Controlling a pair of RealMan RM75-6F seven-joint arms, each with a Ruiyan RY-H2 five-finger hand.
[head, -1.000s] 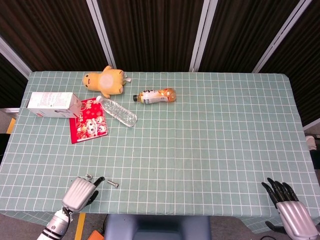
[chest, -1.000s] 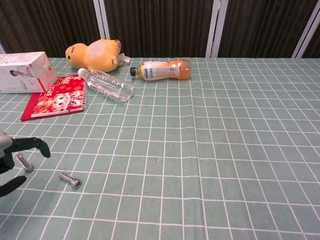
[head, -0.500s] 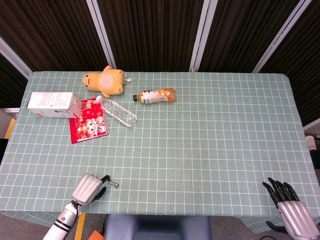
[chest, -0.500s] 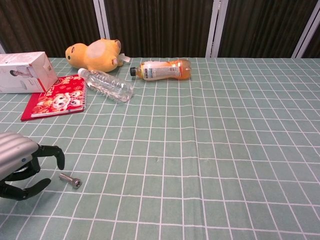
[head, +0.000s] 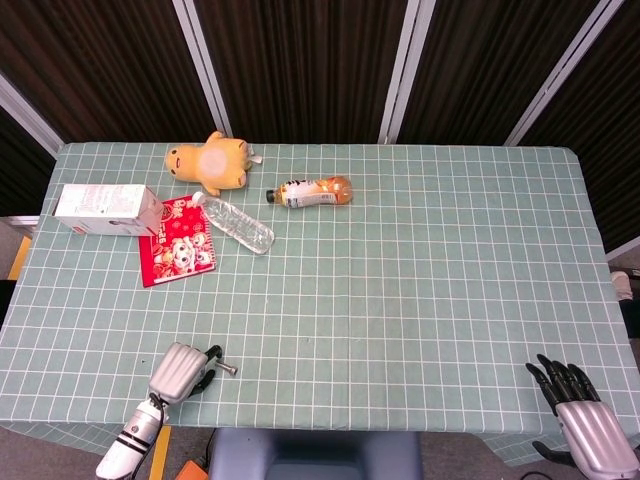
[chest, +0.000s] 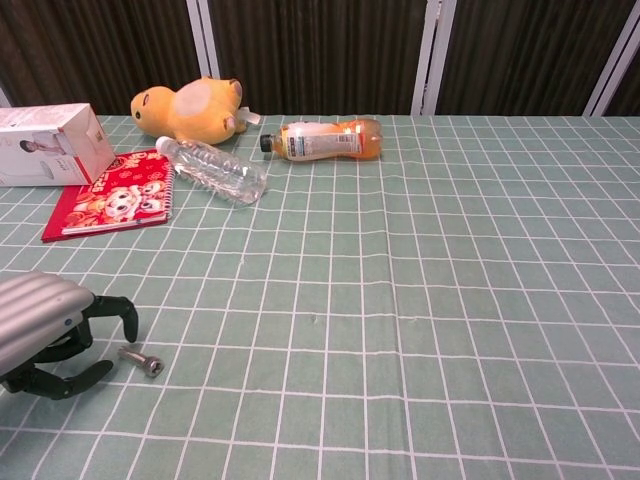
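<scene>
The left hand (chest: 55, 335) sits low over the green checked tablecloth (chest: 420, 300), its dark fingers (chest: 110, 305) curled and apart around a small metal bolt (chest: 143, 361), which lies just beside them; contact cannot be made out. Well beyond the bolt lies a red notebook (chest: 118, 194). A white box (chest: 48, 143) stands left of the notebook, a clear water bottle (chest: 212, 170) lies right of it, and a yellow plush toy (chest: 192, 107) and an orange drink bottle (chest: 322, 139) lie beyond it.

Table with green checked cloth (head: 420, 280). Far-left cluster around red picture notebook (head: 177, 253): white carton box (head: 107, 209), yellow plush toy (head: 211, 163), clear plastic bottle (head: 235, 224), orange juice bottle (head: 313, 192). Small metal bolt (chest: 141, 361) lies well nearer than the notebook.
</scene>
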